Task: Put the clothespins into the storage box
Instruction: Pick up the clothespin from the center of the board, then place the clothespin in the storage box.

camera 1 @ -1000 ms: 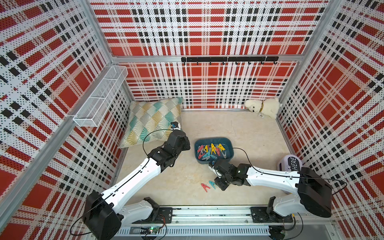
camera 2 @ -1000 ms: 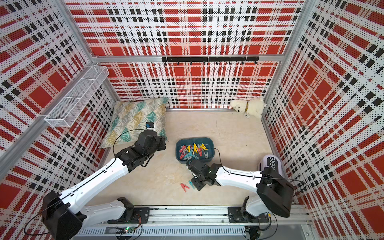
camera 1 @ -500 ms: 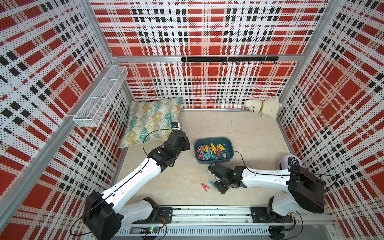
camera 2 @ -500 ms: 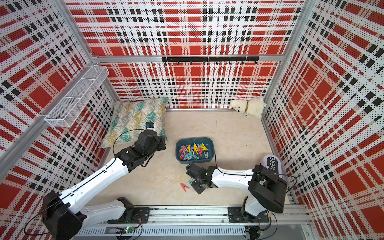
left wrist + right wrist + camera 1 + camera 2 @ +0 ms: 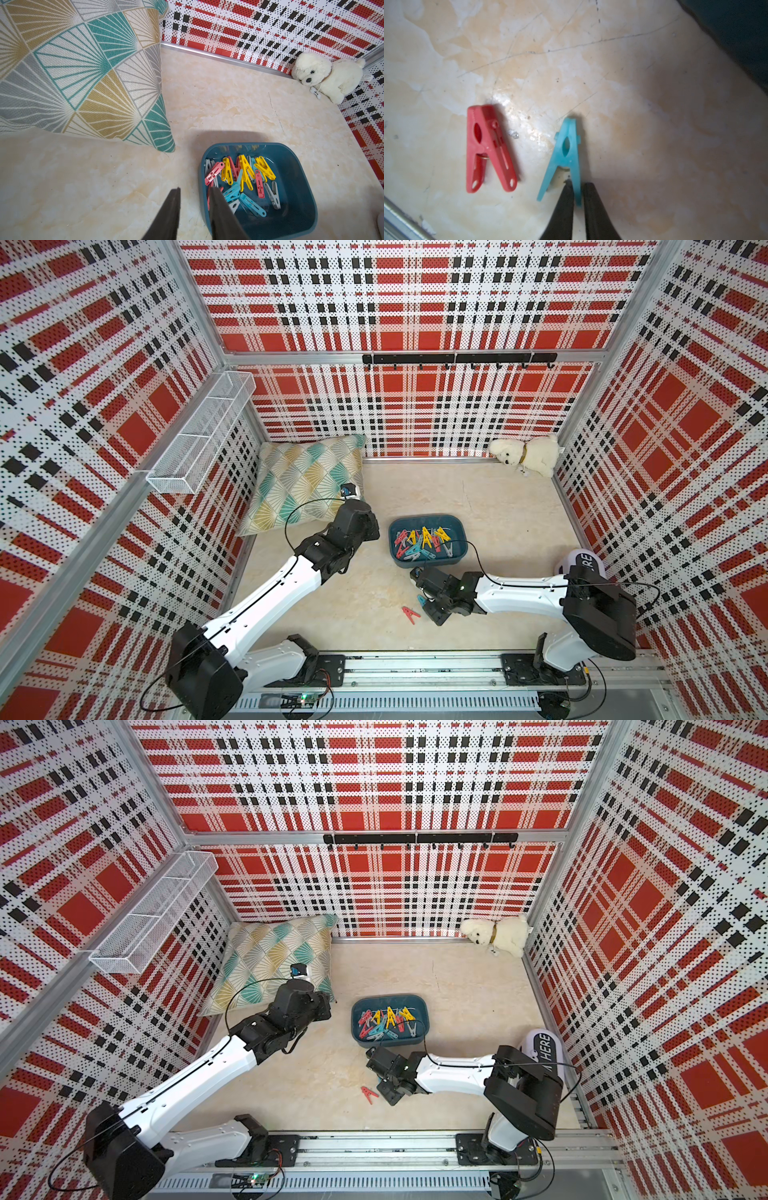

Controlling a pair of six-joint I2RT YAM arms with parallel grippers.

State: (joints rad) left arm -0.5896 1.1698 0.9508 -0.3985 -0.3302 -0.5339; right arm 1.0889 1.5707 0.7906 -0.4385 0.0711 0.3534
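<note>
Right fingers (image 5: 586, 195) are closed to a sliver on one leg of the teal peg (image 5: 566, 149), the leg on the box side; the other leg is free. The peg looks flat on the tabletop (image 5: 654, 145), its long axis running straight out ahead of the fingers, with the splayed legs toward them and the nose away. The red peg (image 5: 488, 149) lies parallel just beside it, on the side away from the box, nose the same way. It is apart from the teal peg and not gripped. Past the red peg the front rail (image 5: 396, 218) is near, so there is little room that way. The box (image 5: 295, 207) sits ahead of the fingers and off to the gripped-leg side, near, with bare tabletop between. Judgement: the coming move is to lift, swing over the low wall and drop. A one-leg hold may let the peg pivot. Boxed pegs (image 5: 245, 178) crowd the half nearer the left arm, leaving the rest of the floor open. Left fingers (image 5: 217, 205) are parted by a modest gap, empty, and hang at the box's cushion-side rim, so the right arm is the nearer to both loose pegs. Beyond are the cushion (image 5: 83, 72) and, in the far corner, a toy dog (image 5: 324, 76), both well clear.
</note>
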